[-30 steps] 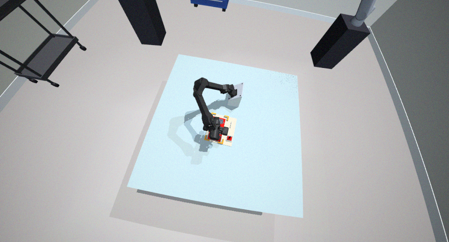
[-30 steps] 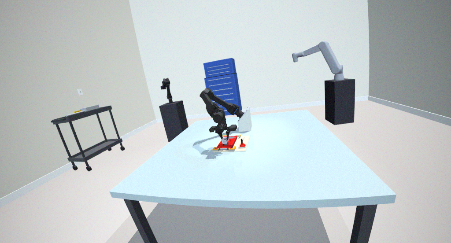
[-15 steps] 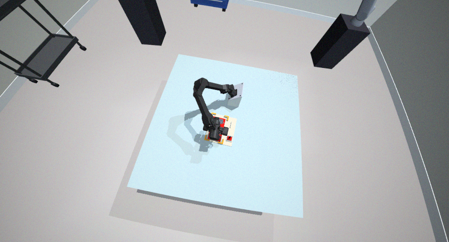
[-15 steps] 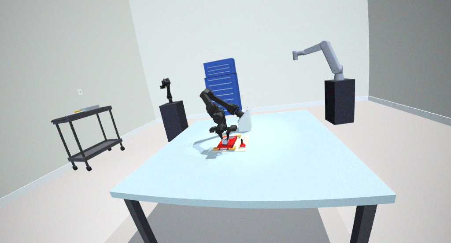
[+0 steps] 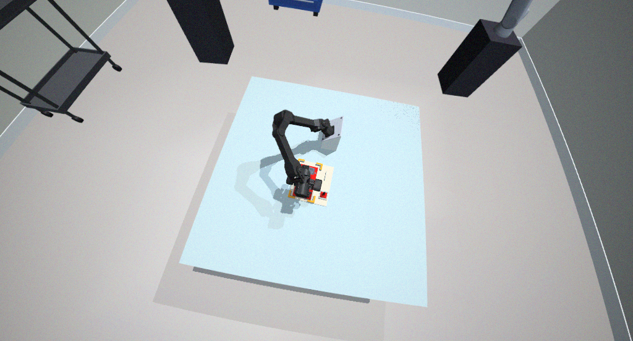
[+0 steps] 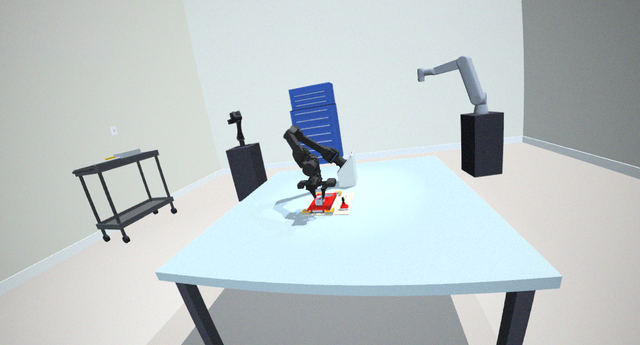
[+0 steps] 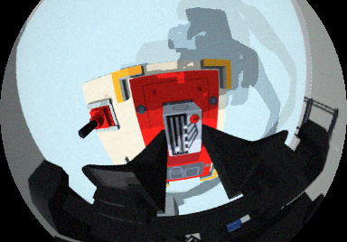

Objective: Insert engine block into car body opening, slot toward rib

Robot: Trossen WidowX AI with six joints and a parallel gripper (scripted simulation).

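Note:
The grey engine block has dark slots and a red round cap on its top. My gripper is shut on the engine block, one black finger on each side. The red car body lies under it. In the wrist view the block stands over the body's opening, with a dark strip showing at the block's far edge. The block's top is above the body's surface. How deep it sits and the rib are hidden. In the top view the arm covers the block.
The car body lies on a cream board between yellow corner brackets. A red piece with a black lever stands on the board beside the body. My arm's grey mount stands behind.

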